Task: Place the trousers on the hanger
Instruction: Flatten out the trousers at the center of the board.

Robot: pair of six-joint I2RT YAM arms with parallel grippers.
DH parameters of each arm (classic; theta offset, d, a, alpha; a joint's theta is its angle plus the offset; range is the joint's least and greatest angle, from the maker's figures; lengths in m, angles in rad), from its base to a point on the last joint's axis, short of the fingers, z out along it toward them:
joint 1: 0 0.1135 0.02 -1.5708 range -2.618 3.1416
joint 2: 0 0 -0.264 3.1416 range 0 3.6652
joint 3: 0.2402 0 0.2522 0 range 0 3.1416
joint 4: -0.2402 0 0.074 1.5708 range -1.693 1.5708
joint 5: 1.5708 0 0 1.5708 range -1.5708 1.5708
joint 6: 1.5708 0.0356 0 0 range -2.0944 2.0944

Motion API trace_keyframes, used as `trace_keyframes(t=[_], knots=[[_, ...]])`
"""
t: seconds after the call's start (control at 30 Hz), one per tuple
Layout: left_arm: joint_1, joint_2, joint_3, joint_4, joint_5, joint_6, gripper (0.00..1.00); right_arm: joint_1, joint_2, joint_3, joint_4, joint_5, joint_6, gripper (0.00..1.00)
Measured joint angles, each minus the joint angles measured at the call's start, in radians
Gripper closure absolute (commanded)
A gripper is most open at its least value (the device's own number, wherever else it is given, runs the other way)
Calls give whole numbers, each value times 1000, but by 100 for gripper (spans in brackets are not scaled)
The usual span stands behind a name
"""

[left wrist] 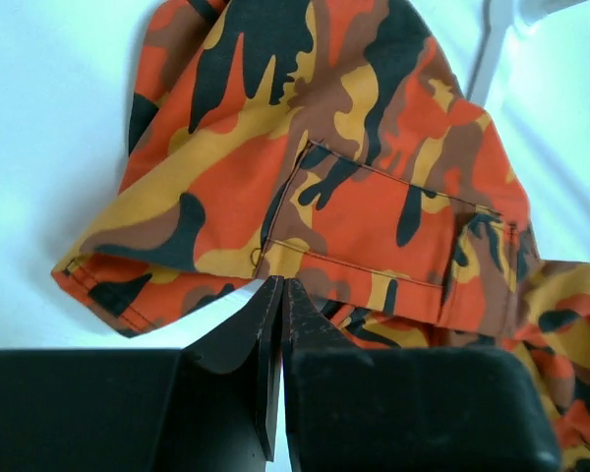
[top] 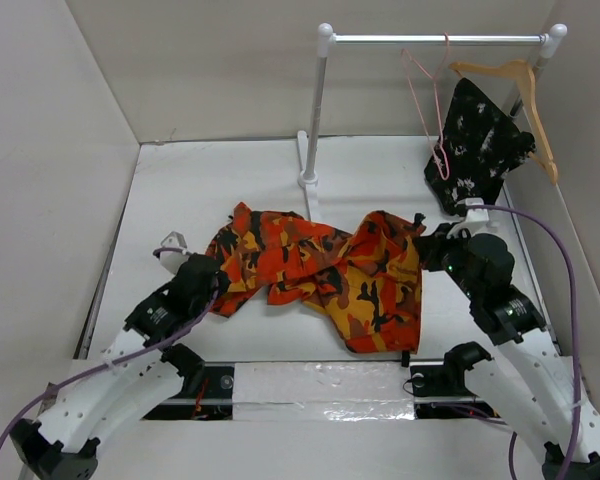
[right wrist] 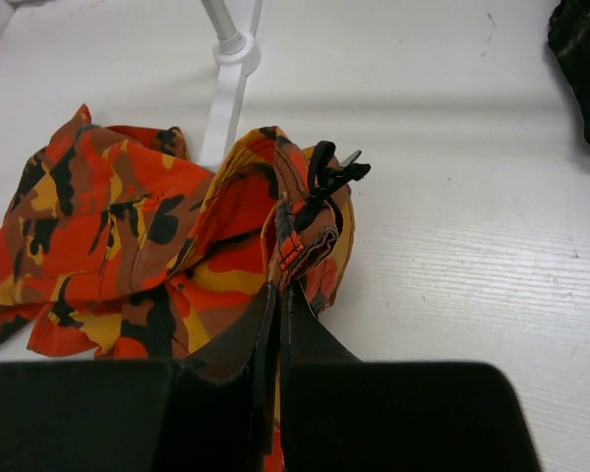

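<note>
The camouflage trousers (top: 320, 270) lie crumpled on the white table between my arms. They also show in the left wrist view (left wrist: 354, 197) and the right wrist view (right wrist: 128, 226). My left gripper (top: 218, 288) is shut at their left end, its tips (left wrist: 280, 285) above the cloth's near edge by a pocket. My right gripper (top: 427, 247) is shut on the right end, with a raised fold of waistband and belt loop (right wrist: 300, 241) in its tips (right wrist: 280, 287). The pink wire hanger (top: 430, 110) hangs on the rail at the back right, empty.
A white rack with a metal rail (top: 440, 39) stands at the back. Its left post (top: 315, 110) and foot (right wrist: 234, 59) are just behind the trousers. A wooden hanger (top: 525, 90) with a black speckled garment (top: 475, 145) hangs right of the pink one. White walls enclose the table.
</note>
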Motion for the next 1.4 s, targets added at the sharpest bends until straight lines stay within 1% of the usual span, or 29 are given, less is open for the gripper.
trace_keyframes(t=[0.07,0.1,0.13,0.17,0.2,0.23,0.27,0.37,0.53,0.67,0.77,0.8,0.87,0.93,0.97,1.0,1.07,1.1,1.23,1.33,1.4], knots=[[-6,-63,-17,-30,-1,-10,100,0,2,0,0,9,5,100],[-6,-72,-17,-29,-4,-14,91,0,7,0,-1,12,7,100],[-6,-80,-13,-27,-9,-17,74,0,12,0,-2,14,8,100],[-6,-71,-11,-25,-10,-23,32,0,16,0,-4,15,8,100],[-6,-48,-10,-24,-7,-27,15,0,22,0,-5,16,8,100],[-6,-18,-10,-26,-5,-35,5,0,28,0,-7,16,8,100],[-6,12,-10,-30,1,-48,1,0,31,0,-9,17,8,100],[-6,39,-32,-27,7,-81,1,2,39,0,-11,17,6,100],[-4,-66,-125,-28,-3,-161,3,6,68,0,-8,12,2,100],[8,-54,-188,-5,-17,-222,5,6,80,0,-2,4,-1,100],[41,-24,-240,51,-27,-242,9,6,85,0,13,-15,-3,100],[55,-13,-255,79,-33,-245,14,6,88,0,18,-25,-4,100],[74,14,-278,143,-55,-251,18,6,96,0,25,-44,-5,100],[88,40,-290,210,-92,-257,31,6,100,0,26,-56,-12,100],[92,54,-290,239,-113,-256,31,6,100,0,26,-59,-15,100],[94,65,-290,270,-136,-250,62,6,98,0,26,-61,-18,100],[108,77,-280,313,-179,-228,85,6,97,0,26,-69,-22,100],[120,83,-259,317,-200,-205,100,6,97,0,25,-74,-23,100],[179,94,-79,325,-263,-104,100,37,86,2,5,-98,-35,100],[197,55,84,346,-314,-8,100,138,83,31,-40,-127,-50,100],[200,5,171,355,-350,64,100,234,82,84,-84,-153,-57,100]])
